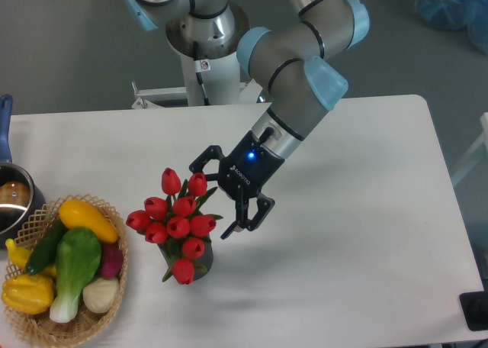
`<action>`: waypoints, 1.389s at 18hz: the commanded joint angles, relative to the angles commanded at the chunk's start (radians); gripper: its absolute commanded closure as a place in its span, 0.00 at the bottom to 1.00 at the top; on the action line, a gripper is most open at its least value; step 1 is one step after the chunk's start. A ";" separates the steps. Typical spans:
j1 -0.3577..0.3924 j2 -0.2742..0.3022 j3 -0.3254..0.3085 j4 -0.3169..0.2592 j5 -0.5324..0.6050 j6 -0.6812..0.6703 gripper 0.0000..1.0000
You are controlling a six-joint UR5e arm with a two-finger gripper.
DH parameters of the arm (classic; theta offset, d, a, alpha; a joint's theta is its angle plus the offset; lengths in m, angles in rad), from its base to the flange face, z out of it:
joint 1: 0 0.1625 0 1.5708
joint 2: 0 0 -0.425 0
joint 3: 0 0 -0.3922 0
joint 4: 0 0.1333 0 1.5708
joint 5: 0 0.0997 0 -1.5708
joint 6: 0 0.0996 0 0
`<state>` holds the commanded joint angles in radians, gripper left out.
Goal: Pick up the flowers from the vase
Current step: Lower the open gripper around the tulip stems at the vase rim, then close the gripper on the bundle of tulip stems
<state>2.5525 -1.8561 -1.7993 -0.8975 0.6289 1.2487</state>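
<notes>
A bunch of red tulip buds, the flowers [177, 222], is seen standing in the vase [200, 262], a small dark cylinder almost hidden beneath the blooms, on the white table [358, 233] left of centre. Just beside the bunch, on its right, the gripper [216, 196] is held with its two fingers spread wide and nothing between them; one fingertip lies close to the upper buds, the other near the bunch's right edge. The flowers are judged to be light, probably artificial, with soft buds and bendable stems and leaves that could be crushed or splayed by a hard squeeze. A hold is best taken around the gathered stems or the tight middle of the bunch, not a single bud. The light vase may lift along. A wicker basket [30, 321] of vegetables sits at the far left.
</notes>
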 joint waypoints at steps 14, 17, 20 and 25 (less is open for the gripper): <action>-0.040 -0.032 0.000 0.023 -0.043 0.003 0.00; -0.040 -0.032 -0.003 0.023 -0.045 0.003 0.14; -0.038 -0.032 -0.005 0.023 -0.044 0.003 0.32; -0.035 -0.031 -0.005 0.023 -0.044 0.003 0.50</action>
<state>2.5173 -1.8868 -1.8040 -0.8744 0.5844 1.2517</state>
